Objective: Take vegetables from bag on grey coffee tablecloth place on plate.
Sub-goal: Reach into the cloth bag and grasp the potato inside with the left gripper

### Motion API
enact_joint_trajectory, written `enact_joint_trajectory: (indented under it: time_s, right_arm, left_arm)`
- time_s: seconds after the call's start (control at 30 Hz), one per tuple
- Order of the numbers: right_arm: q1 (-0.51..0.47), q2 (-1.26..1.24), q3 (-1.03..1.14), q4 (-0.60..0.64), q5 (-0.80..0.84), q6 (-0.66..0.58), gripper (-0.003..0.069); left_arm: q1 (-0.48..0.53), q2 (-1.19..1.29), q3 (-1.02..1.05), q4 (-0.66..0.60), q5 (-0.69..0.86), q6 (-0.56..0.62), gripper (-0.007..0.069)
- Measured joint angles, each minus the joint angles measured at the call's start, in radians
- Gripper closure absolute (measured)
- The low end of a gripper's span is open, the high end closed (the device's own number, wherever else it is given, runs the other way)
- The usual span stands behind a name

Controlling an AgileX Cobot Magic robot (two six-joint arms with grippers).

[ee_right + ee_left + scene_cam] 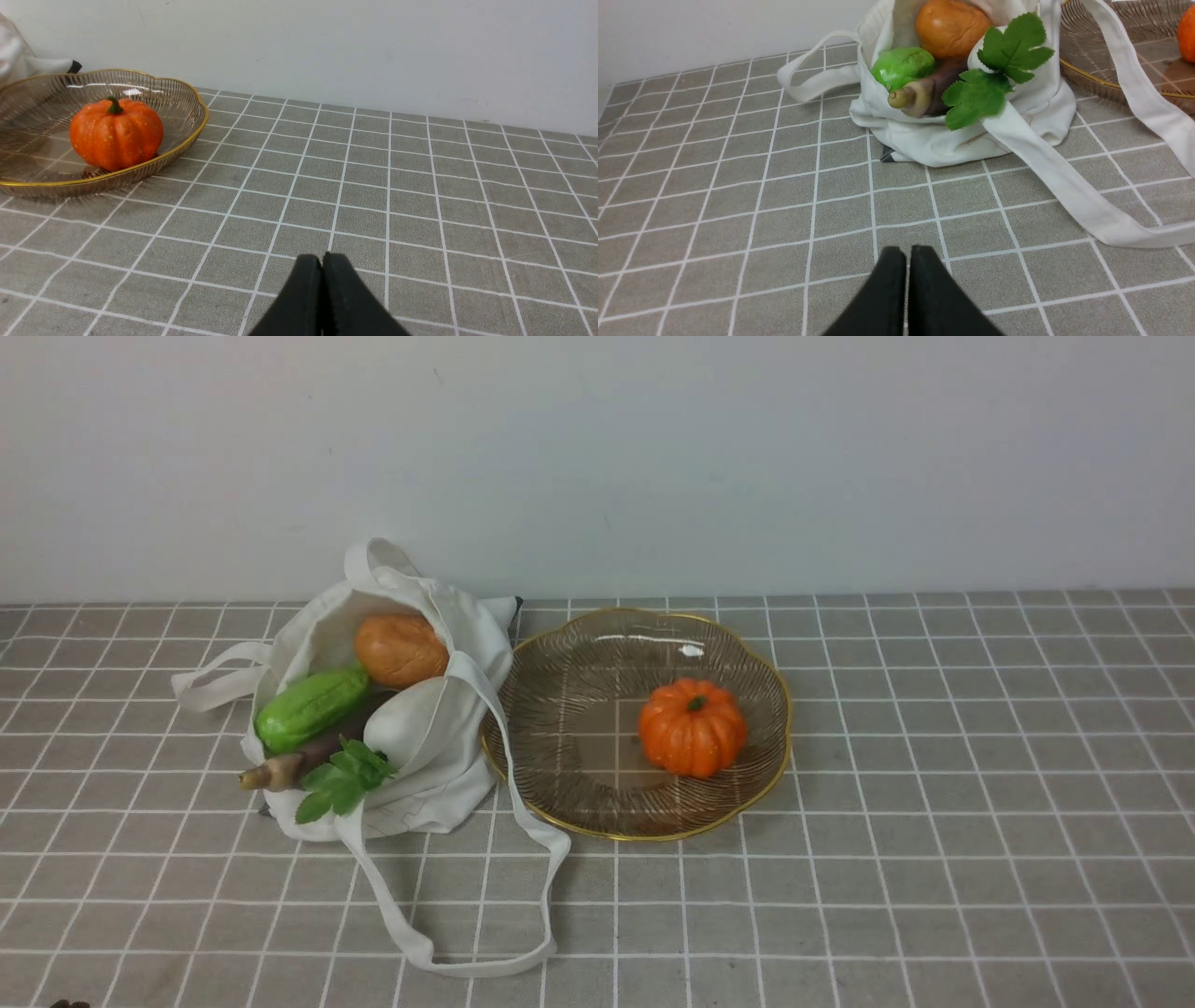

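Pressed together and holding nothing, the left gripper's fingers (892, 284) pointed over the tablecloth (784, 261), with the bag (920, 140) beyond their tips, its mouth showing the potato (952, 28), gourd (901, 67), root (924, 93) and leafy sprig (999, 74). Closed together too, the right gripper's fingers (306, 289) held nothing, well apart from the plate (187, 144), where a pumpkin (117, 135) sat

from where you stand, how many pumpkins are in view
1: the orange toy pumpkin, on the right part of the ribbed glass plate; others could be hidden in the bag.
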Motion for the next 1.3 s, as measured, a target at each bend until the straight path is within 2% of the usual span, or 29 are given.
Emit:
enact_joint_trajectory:
  time_s: [0.63, 0.73, 0.9, 1.0, 1.1, 1.27, 1.3]
  right_arm:
    - [0.000, 0.000, 0.000, 0.000, 0.000, 0.000, 0.0673]
    - [0.000, 0.000, 0.000, 0.000, 0.000, 0.000, 0.0673]
    - [0.000, 0.000, 0.000, 0.000, 0.000, 0.000, 0.0673]
    - [0.000, 0.000, 0.000, 0.000, 0.000, 0.000, 0.0673]
    - [0.000, 0.000, 0.000, 0.000, 0.000, 0.000, 0.0673]
    - [0.000, 0.000, 0.000, 0.000, 0.000, 0.000, 0.0673]
    - [0.000, 0.000, 0.000, 0.000, 0.000, 0.000, 0.0673]
  left_arm:
    - [0.000, 0.000, 0.000, 0.000, 0.001, 0.000, 0.0629]
    - [0.000, 0.000, 0.000, -0.080, 0.001, -0.049, 0.0629]
    - [0.000, 0.000, 0.000, -0.556, -0.004, -0.299, 0.0629]
    - [0.000, 0.000, 0.000, -0.765, -0.015, -0.362, 0.0629]
    - [0.000, 0.000, 0.000, -0.943, -0.028, -0.367, 0.0629]
    - [0.000, 0.000, -0.005, -1.018, -0.046, -0.322, 0.0629]
    - [0.000, 0.000, -0.049, -1.026, -0.030, -0.241, 0.0629]
